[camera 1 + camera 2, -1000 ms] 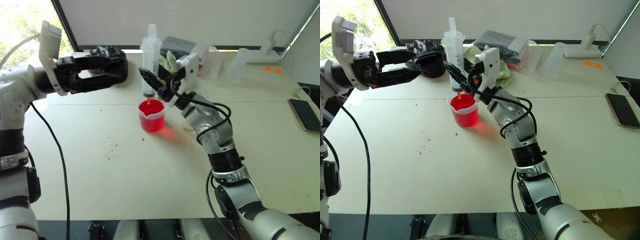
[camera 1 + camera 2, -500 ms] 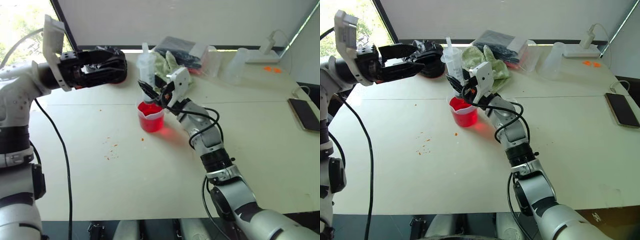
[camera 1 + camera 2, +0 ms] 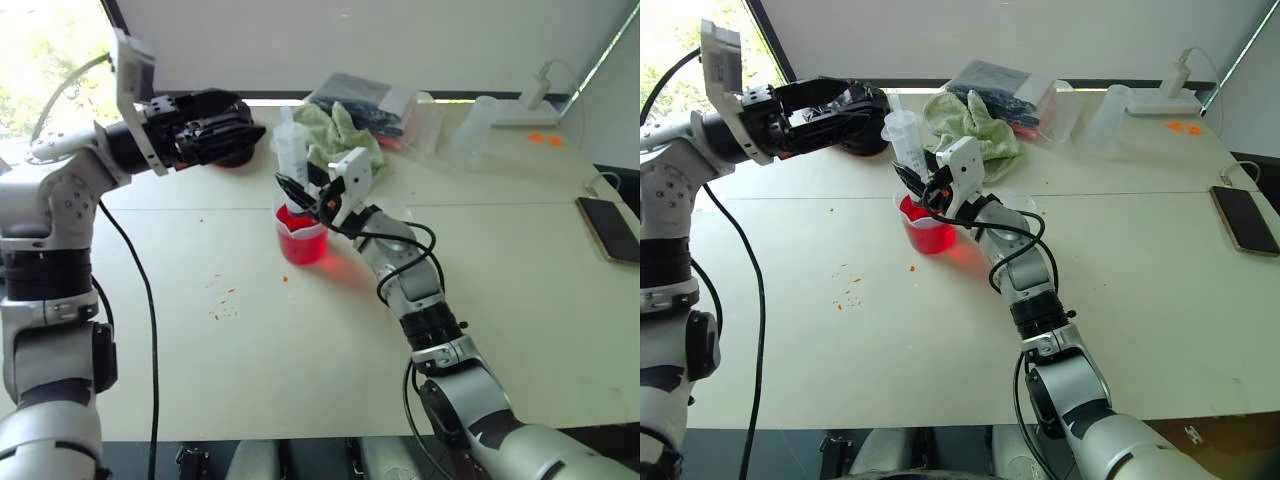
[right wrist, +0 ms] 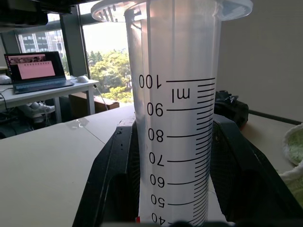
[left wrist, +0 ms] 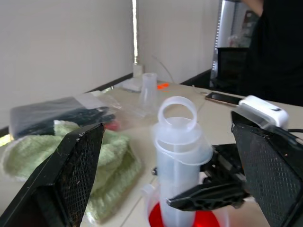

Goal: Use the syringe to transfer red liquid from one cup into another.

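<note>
Syringe [image 3: 291, 150] stands nearly upright in the upper middle of the head view, its lower end down inside the spouted beaker [image 3: 302, 236], which holds the red liquid [image 3: 300, 243]. In the right wrist view the clear barrel [image 4: 176, 113] with its printed scale sits between the two black fingers [image 4: 110, 179], which press on it from both sides, so the right gripper [image 3: 300, 192] is clenched on the syringe. In the left wrist view the ring of the plunger [image 5: 177, 112] shows at the top of the syringe. The left gripper [image 3: 225, 125] hovers in the upper left of the frame, just beside the top of the syringe and not touching it; its two fingers [image 5: 71, 175] stand wide apart, with nothing between them. Behind the beaker lies a green cloth [image 3: 335, 132], and behind that a dark packet [image 3: 360, 98]. A clear tumbler [image 3: 470, 130] stands at the upper right of the table [image 3: 300, 370], and a phone [image 3: 608, 228] lies near the right edge. Small orange crumbs [image 3: 222, 292] are scattered left of the beaker.
</note>
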